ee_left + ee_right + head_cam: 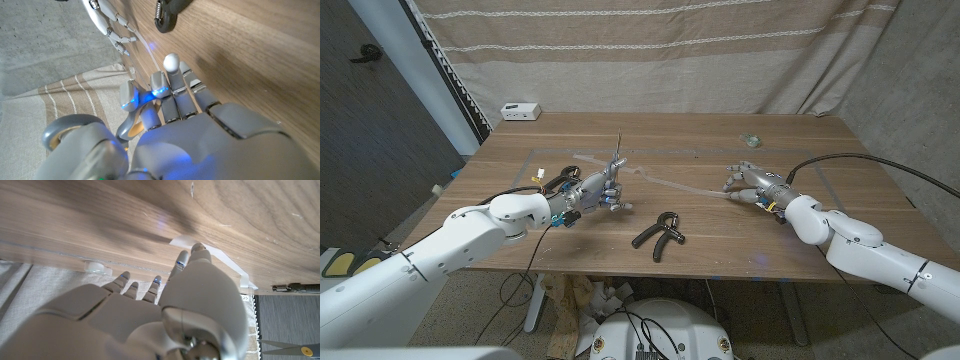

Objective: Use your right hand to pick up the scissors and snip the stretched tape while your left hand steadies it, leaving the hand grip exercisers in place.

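L hand [592, 190] grips scissors [617, 160], blades up, near table [720, 240] centre. R hand [750, 183] presses clear tape [675, 185] end down, fingers spread. Hand grip exerciser [660, 232] lies apart. Tape faint, hard to trace.

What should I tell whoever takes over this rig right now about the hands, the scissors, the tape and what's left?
Left hand: grips the scissors, blades pointing up near one end of the tape.
Right hand: fingertips press the other end of the tape onto the table; it holds nothing.
Tape: stretched between the two hands, apparently uncut.
Hand grip exerciser: lies on the near side of the tape, untouched.
Done: scissors are picked up, but by the left hand, not the right as the task says.
Left: snip the tape, leaving the exerciser in place.
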You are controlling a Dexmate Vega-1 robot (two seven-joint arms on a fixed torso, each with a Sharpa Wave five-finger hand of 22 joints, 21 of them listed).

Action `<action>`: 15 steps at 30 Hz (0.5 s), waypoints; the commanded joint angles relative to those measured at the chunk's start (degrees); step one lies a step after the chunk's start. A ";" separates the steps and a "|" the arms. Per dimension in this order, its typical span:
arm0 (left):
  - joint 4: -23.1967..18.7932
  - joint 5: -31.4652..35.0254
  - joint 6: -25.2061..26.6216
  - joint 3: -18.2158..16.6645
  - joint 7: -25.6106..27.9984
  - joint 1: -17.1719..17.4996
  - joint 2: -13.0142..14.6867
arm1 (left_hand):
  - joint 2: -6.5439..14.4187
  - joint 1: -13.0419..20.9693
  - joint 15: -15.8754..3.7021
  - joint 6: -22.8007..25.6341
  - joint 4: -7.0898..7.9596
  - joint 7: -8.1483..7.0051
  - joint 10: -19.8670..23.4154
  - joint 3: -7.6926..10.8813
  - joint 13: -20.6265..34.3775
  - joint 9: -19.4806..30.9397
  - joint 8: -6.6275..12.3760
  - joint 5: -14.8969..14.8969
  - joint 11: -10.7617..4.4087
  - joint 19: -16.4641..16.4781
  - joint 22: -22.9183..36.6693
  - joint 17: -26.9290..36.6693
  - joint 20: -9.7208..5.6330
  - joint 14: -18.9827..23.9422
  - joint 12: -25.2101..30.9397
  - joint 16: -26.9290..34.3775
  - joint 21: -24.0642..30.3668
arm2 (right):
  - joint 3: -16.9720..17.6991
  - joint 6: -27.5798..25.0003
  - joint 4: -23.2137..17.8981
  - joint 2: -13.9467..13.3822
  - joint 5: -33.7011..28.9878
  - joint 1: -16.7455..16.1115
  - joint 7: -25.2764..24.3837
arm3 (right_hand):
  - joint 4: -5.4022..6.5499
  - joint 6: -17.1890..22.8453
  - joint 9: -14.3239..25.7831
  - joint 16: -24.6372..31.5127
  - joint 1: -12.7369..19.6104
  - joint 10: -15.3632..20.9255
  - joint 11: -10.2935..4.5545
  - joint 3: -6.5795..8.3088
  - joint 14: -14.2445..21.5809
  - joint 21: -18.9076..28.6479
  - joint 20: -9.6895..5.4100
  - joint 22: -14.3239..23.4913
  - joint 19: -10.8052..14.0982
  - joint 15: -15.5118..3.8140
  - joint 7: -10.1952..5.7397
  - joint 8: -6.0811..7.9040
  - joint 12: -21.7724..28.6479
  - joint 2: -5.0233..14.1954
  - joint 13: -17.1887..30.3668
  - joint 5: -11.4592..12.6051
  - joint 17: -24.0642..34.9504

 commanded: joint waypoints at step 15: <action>0.44 0.58 -0.81 0.31 -0.76 -0.23 -0.23 | 0.14 -0.39 -3.69 12.85 -3.36 12.42 3.96 -12.57 0.19 0.16 2.38 0.65 -3.06 0.50 0.09 0.29 -2.31 0.19 0.17 1.18 0.04 | -1.88 0.93 1.17 1.58 -5.47 0.24 -2.24 | -1.00 5.83 -1.22 0.63 1.03 6.27 -0.20 -0.91 3.02 0.57 -6.79 0.03 4.06 -9.52 6.21 -1.08 0.99 -0.69 -0.02 -0.32 0.09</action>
